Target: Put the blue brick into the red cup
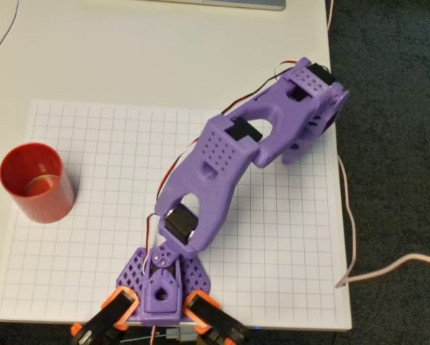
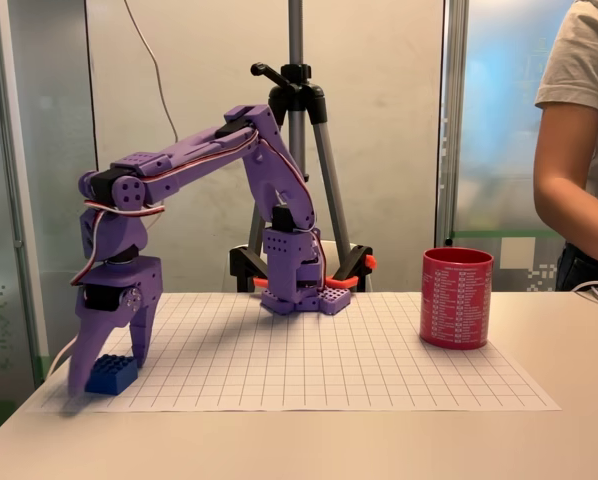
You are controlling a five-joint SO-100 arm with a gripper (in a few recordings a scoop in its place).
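On the pale table [image 2: 579,340] lies a white sheet of grid paper [image 2: 309,360], and the purple arm [image 2: 194,160] is clamped at the sheet's far edge in the fixed view, its base held by orange-tipped clamps [image 1: 114,305]. Behind it stands a camera tripod [image 2: 297,90] before frosted glass panels, and a person in a light short-sleeved shirt [image 2: 579,140] waits at the right edge, one bare arm hanging down. In the overhead view dark carpet [image 1: 395,72] runs past the table's right side, where a pale cable [image 1: 351,230] trails off the edge.

The arm reaches over to the left of the fixed view and bends down at the near left corner of the paper. There the gripper [image 2: 107,368] points straight down, its two purple fingers spread on either side of the blue brick [image 2: 112,374], which sits on the paper. I cannot tell whether the fingers press it.

The red cup [image 2: 457,298] stands upright on the paper's right side, well apart from the brick.
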